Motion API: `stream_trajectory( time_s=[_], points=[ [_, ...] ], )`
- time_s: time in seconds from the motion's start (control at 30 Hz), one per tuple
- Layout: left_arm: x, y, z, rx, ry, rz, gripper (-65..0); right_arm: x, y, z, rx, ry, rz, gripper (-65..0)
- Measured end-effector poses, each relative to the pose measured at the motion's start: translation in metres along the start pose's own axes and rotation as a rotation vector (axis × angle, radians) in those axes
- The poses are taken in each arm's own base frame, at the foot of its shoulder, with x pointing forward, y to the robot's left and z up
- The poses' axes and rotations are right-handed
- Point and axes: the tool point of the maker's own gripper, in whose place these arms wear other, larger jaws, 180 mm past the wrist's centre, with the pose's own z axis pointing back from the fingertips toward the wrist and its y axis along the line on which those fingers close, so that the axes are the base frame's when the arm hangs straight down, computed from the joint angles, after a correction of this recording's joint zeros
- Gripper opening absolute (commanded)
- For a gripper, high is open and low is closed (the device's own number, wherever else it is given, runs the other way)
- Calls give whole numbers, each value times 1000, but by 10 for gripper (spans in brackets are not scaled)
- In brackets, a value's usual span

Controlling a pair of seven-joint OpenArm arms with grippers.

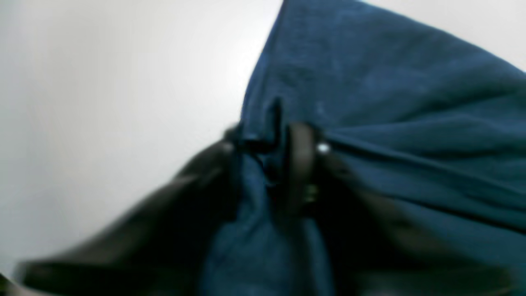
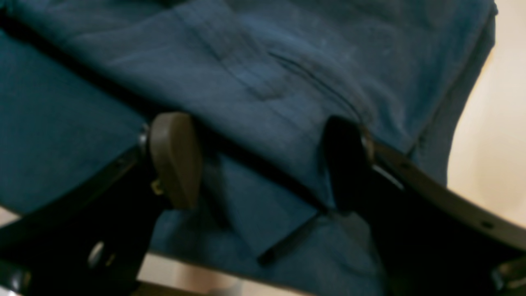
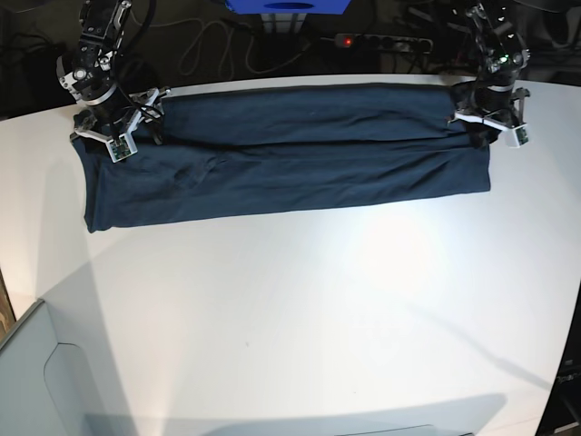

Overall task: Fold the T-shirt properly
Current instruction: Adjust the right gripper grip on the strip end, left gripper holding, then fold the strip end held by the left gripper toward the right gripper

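The dark teal-blue T-shirt lies folded into a long band across the far half of the white table. At the band's right end, my left gripper is closing on the cloth. Its wrist view is blurred, but the left gripper has its black fingers drawn close with a bunched ridge of T-shirt pinched between them. At the band's left end sits my right gripper. Up close, the right gripper is open, its pads wide apart over a folded edge of the T-shirt.
Behind the table's far edge are a power strip with a red light, loose cables and a blue box. A grey panel stands at the near left corner.
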Motion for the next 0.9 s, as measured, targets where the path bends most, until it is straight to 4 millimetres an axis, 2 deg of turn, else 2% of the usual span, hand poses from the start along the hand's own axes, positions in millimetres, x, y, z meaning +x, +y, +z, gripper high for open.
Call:
stream_trajectory(
  time_s=[0.03,0.27,0.33,0.4,0.5,0.6,0.77,0.9],
  points=[
    [0,0,0,-1,0,-1,-650,0,0,0,0,0,0,-205],
    [6,-4,0,1,-8,-5,-650,0,0,0,0,0,0,-205],
    [21,-9,7,0,-42,-28,-650,0,0,0,0,0,0,-205],
    [47,-20,19,-19,-118,-58,-650,0,0,0,0,1,-1,-205],
    [73,-58,34,-83,-206,-82,-650,0,0,0,0,1,0,-205],
    [71,-104,44,-205,-211,-112,-650,0,0,0,0,0,-1,-205],
    [39,-167,51,-370,-132,-119,-650,0,0,0,0,1,-1,-205],
    [13,-215,58,-480,-83,-198,-650,-1,0,0,0,2,-1,-205]
  ],
)
